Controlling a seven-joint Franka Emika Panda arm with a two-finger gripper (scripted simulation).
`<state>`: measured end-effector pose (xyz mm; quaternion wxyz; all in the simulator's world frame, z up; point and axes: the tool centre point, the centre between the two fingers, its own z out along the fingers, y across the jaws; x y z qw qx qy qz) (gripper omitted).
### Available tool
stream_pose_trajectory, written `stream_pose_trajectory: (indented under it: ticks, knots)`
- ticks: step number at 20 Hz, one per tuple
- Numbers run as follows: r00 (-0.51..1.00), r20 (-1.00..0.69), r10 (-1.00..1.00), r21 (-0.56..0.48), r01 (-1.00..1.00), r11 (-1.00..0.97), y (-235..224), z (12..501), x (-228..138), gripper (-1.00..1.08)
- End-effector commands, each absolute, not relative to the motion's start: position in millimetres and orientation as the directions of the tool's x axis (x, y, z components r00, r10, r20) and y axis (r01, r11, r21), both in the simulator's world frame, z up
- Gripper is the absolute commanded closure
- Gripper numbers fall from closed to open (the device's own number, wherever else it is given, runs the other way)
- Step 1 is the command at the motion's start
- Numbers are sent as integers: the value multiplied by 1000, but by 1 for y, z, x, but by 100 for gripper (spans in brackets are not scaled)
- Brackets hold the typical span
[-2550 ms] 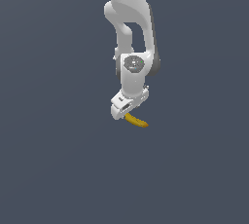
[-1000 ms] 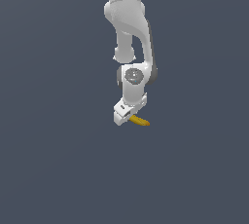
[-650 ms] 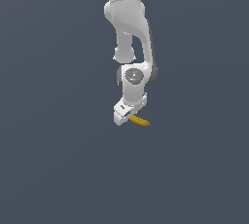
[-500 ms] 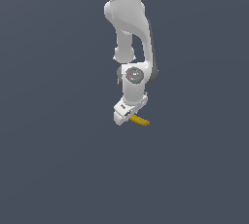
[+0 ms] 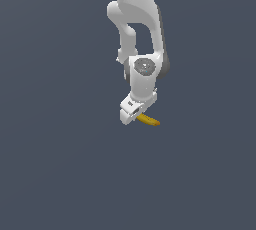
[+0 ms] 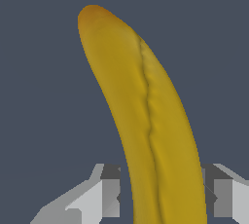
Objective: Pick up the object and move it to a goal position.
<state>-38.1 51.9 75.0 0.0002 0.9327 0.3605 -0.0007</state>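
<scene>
Between the claw's two fingers, in the wrist view, sits the banana (image 6: pixel 151 121). Gripper (image 6: pixel 163 196) closed down to near the fruit's width; one light-grey finger (image 6: pixel 104 196) on one flank, the other on the opposite flank, a strip of background showing between the left one and the peel, a narrower gap at the right one. Grip falls near one end; the long remainder curves away from the wrist, orange-brown tip free.

Exterior view: gripper (image 5: pixel 134 116) hangs at the end of the white Panda arm (image 5: pixel 137 29), wrist canted, fingers pointing down and toward the exterior view's right. Banana (image 5: pixel 149 120) juts from under the claw toward that side, roughly level, only the free half visible. Background uniform dark grey-blue; no table edge, shadow or contact line to be made out, so whether the fruit hangs clear of a surface cannot be told for certain. No goal marker visible in either view.

Judgement: grasp done, carry phase in hand. Fruit appears held and off any support.

Next move calls for: transport to the goal with the clamp kept firm. Hold is off-centre, near one end, so the long free length could pivot between the pads under quick motion; smooth, unhurried travel seems wise. Goal location cannot be read here.
</scene>
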Motion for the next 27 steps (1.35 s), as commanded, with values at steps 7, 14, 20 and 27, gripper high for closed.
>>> stream_pose_trajectory:
  ticks: [7, 14, 20, 27]
  knots:
    - [739, 1, 674, 0, 674, -739, 77, 156, -23, 108]
    - [739, 1, 674, 0, 674, -739, 92, 204, -13, 108]
    - [739, 0, 673, 0, 673, -739, 98, 225, -7, 108]
    - [740, 0, 673, 0, 673, -740, 98, 226, -6, 108]
